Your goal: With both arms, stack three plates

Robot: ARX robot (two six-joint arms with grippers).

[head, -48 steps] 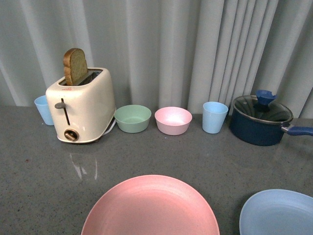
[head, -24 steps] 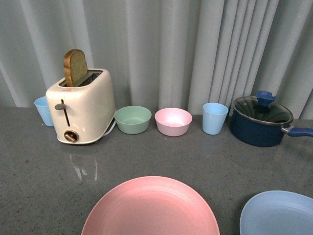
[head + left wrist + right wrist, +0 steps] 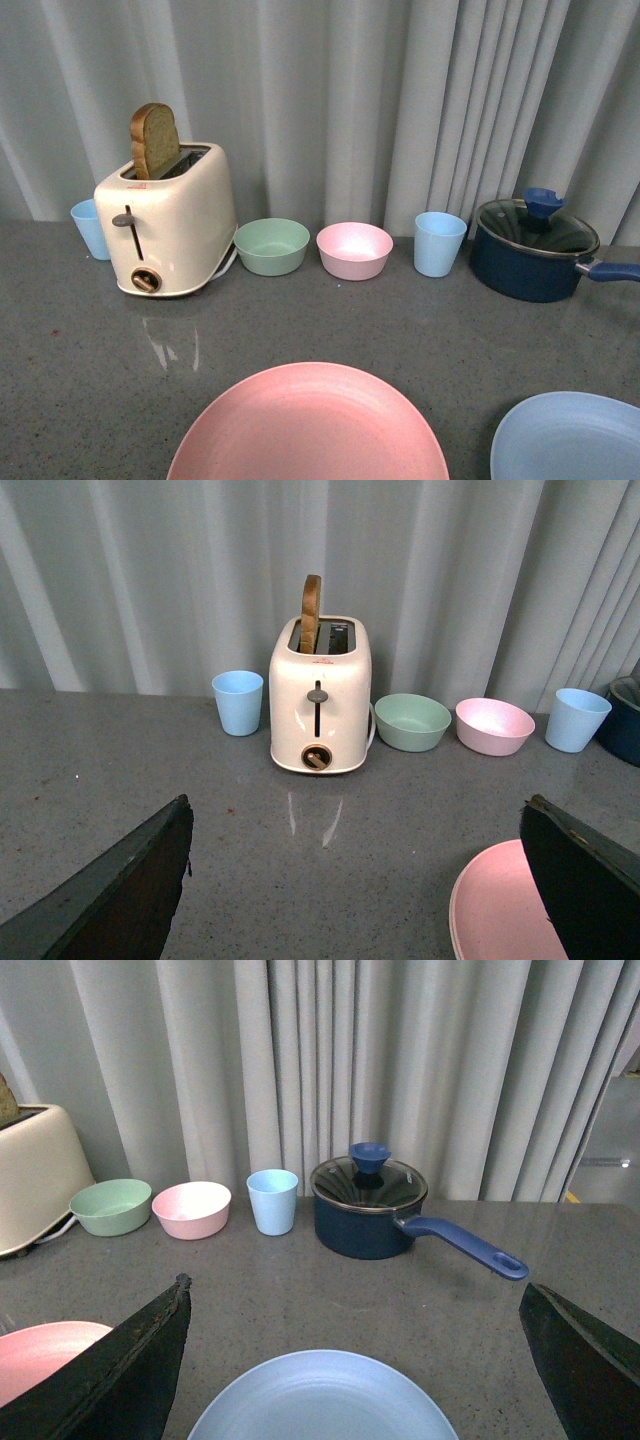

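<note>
The pink plate [image 3: 307, 425] lies flat on the table [image 3: 420, 320] at 6 o'clock in the front view, and the frame cuts its near edge. The blue plate [image 3: 570, 440] lies at 4 o'clock from it, near but apart, with a strip of table between them.

In the left wrist view the left gripper [image 3: 355, 805] has its jaws released and wide apart, and the pink plate lies beside one finger [image 3: 585, 880]. The right gripper [image 3: 352, 1285] also has its jaws spread wide. The blue plate shows between its fingers and is not gripped.

From the pink plate, the pink bowl [image 3: 354, 249] stands at 12 o'clock and the green bowl [image 3: 271, 244] just beside it at 11 o'clock. The toaster [image 3: 170, 220] is at 10 o'clock with bread [image 3: 154, 138] upright in its slot. The left cup [image 3: 90, 227] is partly hidden behind the toaster. The right cup [image 3: 439, 242] is at 1 o'clock. The pot [image 3: 533, 250] is at 2 o'clock with its lid on and its handle pointing to 3 o'clock. A curtain [image 3: 350, 100] hangs behind all.
</note>
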